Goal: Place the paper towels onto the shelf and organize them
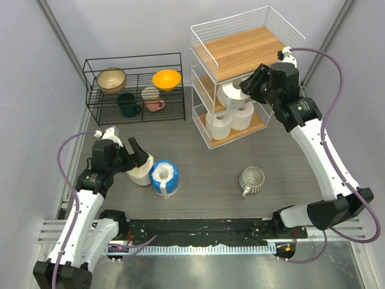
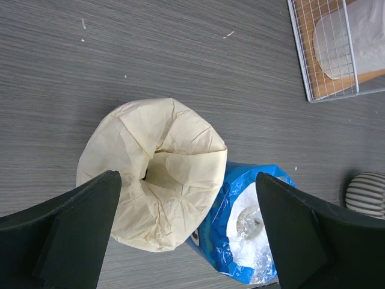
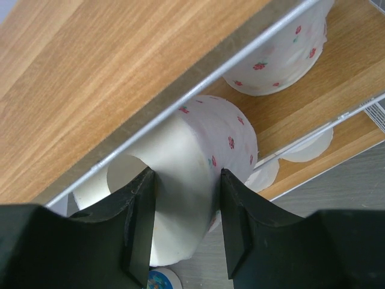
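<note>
Evidently right fingers (image 3: 237, 229) pinch white roll (image 3: 186, 198) by wall, one finger at core, likely to steer it into shelf (image 3: 90, 72). Left fingers (image 2: 78, 235) spread, cream roll (image 2: 150, 198) between, not yet gripped.

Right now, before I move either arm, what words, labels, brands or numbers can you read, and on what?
No text can be read in any view.
On the blue-and-white wrapped roll: print, if any, is too crumpled and blurred to read.
On the flowered white roll: small red flower marks only, no words.
On the shelf, cream roll and ribbed cup: nothing written.
</note>
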Robot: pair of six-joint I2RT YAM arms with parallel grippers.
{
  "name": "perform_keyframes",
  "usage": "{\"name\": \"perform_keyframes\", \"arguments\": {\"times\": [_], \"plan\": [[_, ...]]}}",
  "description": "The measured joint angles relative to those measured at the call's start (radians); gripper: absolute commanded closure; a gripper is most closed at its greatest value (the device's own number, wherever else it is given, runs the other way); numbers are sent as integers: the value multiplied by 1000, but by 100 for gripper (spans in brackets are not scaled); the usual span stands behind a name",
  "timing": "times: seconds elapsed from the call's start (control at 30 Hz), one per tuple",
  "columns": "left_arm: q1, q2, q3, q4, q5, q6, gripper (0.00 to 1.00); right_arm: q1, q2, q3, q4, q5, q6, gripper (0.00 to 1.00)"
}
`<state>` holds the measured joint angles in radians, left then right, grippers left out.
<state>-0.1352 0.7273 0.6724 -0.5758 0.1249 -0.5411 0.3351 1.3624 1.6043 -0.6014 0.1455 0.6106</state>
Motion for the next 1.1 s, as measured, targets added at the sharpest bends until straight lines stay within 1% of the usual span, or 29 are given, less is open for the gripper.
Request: {"name": "perform_keyframes", "arguments": {"times": [0.17, 0.3, 0.67, 0.77, 0.8, 0.9, 1.0, 1.1], "plan": [[0, 5, 0, 0, 0, 0, 0, -11, 50, 67, 0, -17, -15, 55], [0, 5, 0, 0, 1, 0, 0, -20, 83, 105, -34, -33, -26, 56], [0, 6, 0, 1, 0, 0, 0, -27, 108, 115, -27, -71, -25, 56], [0, 5, 0, 1, 0, 0, 0, -29, 98, 79, 16, -77, -18, 50], [0, 6, 0, 1, 0, 0, 0, -30, 87, 55, 43, -77, -14, 44], [0, 6, 0, 1, 1, 0, 0, -31, 49, -21, 119, -77, 2, 36], [0, 6, 0, 1, 0, 0, 0, -31, 18, -87, 183, -77, 17, 33], [0, 6, 0, 1, 0, 0, 0, -31, -11, -137, 230, -71, 24, 31]]}}
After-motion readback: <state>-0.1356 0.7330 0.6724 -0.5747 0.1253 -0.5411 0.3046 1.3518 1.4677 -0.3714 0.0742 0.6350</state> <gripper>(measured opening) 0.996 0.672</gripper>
